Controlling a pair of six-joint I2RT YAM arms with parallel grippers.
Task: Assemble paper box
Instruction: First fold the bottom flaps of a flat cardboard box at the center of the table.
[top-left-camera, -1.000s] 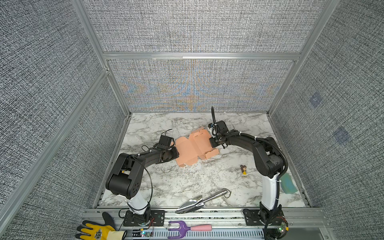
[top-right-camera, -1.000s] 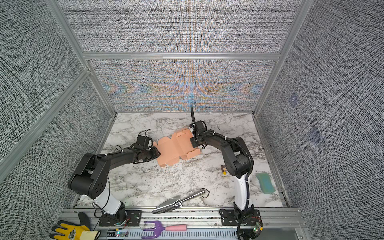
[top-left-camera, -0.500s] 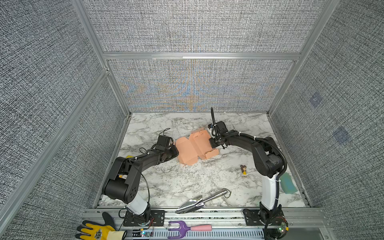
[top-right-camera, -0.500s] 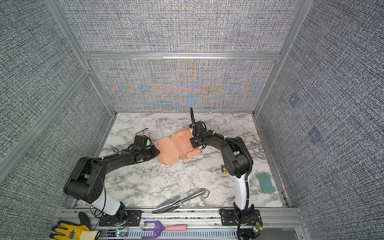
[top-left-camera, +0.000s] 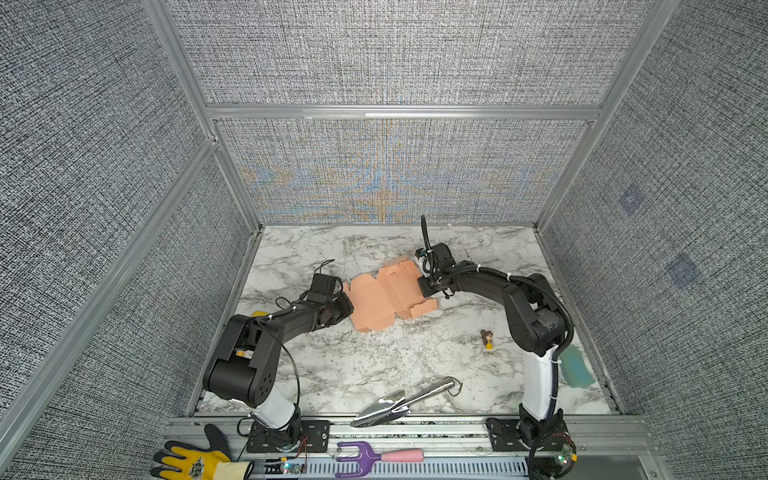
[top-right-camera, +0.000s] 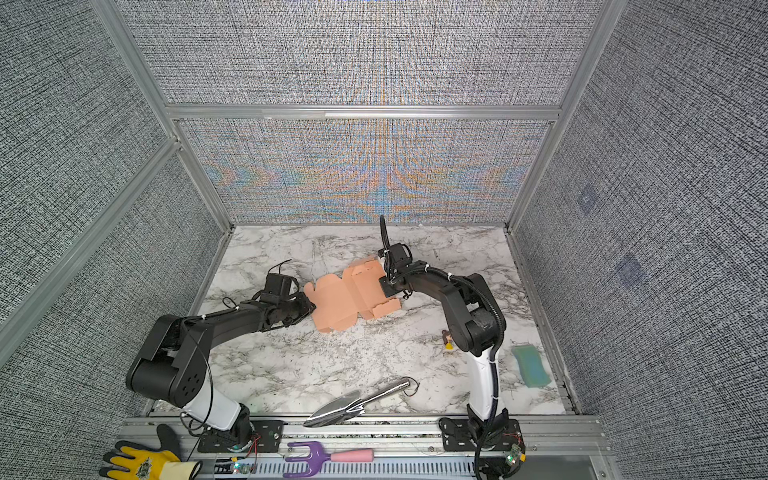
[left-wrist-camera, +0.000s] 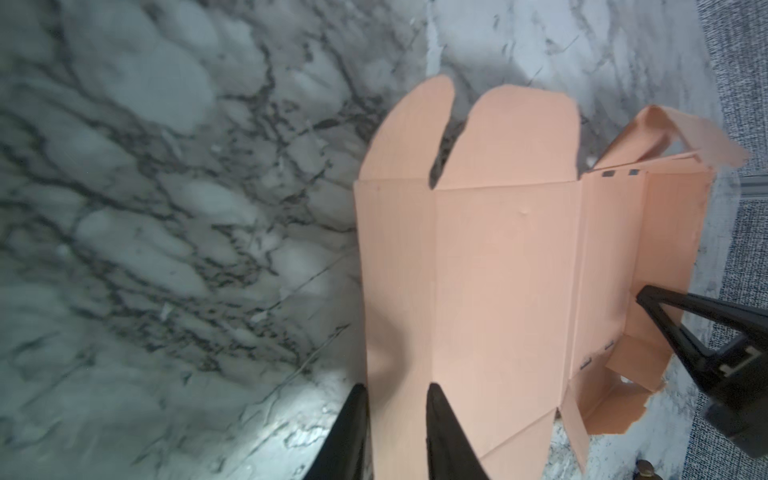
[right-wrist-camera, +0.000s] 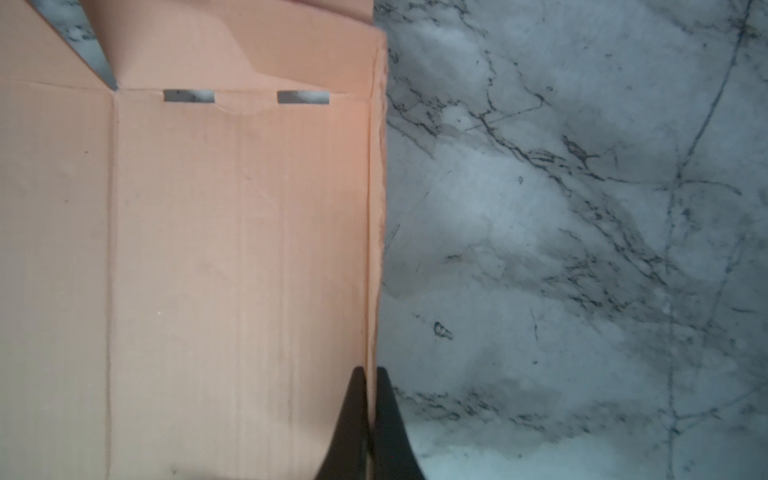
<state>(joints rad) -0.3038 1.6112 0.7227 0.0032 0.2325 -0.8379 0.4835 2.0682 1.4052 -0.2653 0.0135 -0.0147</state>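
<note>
Lying on the marble tabletop (top-left-camera: 374, 361): paper box (top-left-camera: 382, 299), mid-table between my arms, mostly unfolded.
Left gripper (left-wrist-camera: 395, 388): jaws apart astride the outer panel—narrower than a second ago, but that panel is lying open.
Right gripper (right-wrist-camera: 370, 370): clamped on the opposite edge flap, unchanged—my anchor.

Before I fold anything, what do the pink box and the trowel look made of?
The box looks like thin cardboard, probably corrugated, in matte salmon-pink; faint ribbing and pressed creases show up close. The trowel is likely polished metal, given its mirror-like shine.
</note>
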